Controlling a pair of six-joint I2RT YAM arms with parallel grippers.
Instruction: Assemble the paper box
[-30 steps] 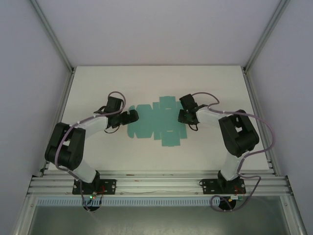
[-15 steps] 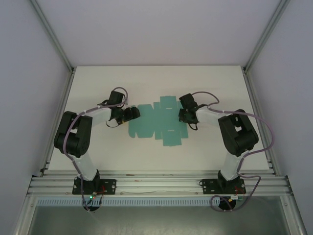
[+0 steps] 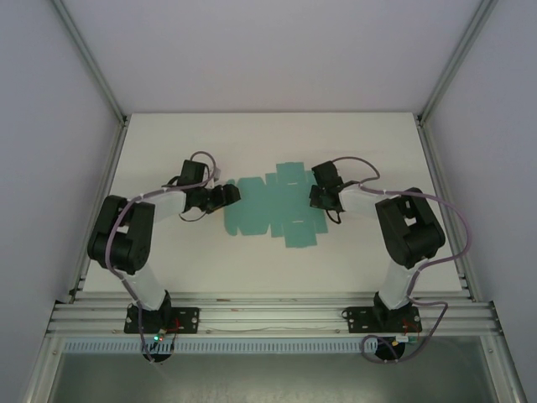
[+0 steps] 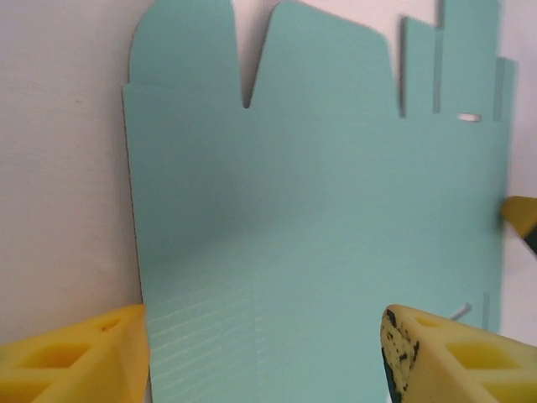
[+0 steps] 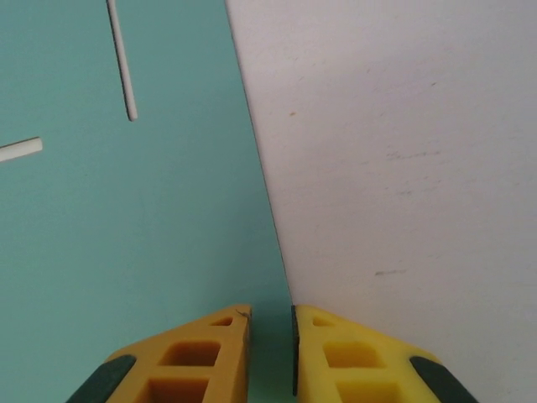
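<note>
The paper box (image 3: 268, 206) is a flat teal die-cut sheet lying on the white table, with flaps and slots showing. My left gripper (image 3: 228, 196) is at the sheet's left end. In the left wrist view it (image 4: 264, 357) stands open, its yellow fingers (image 4: 75, 357) wide apart over the sheet (image 4: 319, 210), one at the card's edge. My right gripper (image 3: 315, 198) is at the sheet's right edge. In the right wrist view it (image 5: 271, 315) is open by only a narrow slit, and the edge of the card (image 5: 126, 235) runs into that slit. Nothing is lifted.
The white table (image 3: 168, 143) is bounded by pale enclosure walls and aluminium posts (image 3: 92, 59) on both sides. A metal rail (image 3: 268, 315) carrying the arm bases runs along the near edge.
The left gripper's jaws have narrowed and it has moved slightly to the right. The right jaws have closed to a slit. The sheet has shifted slightly to the right.
</note>
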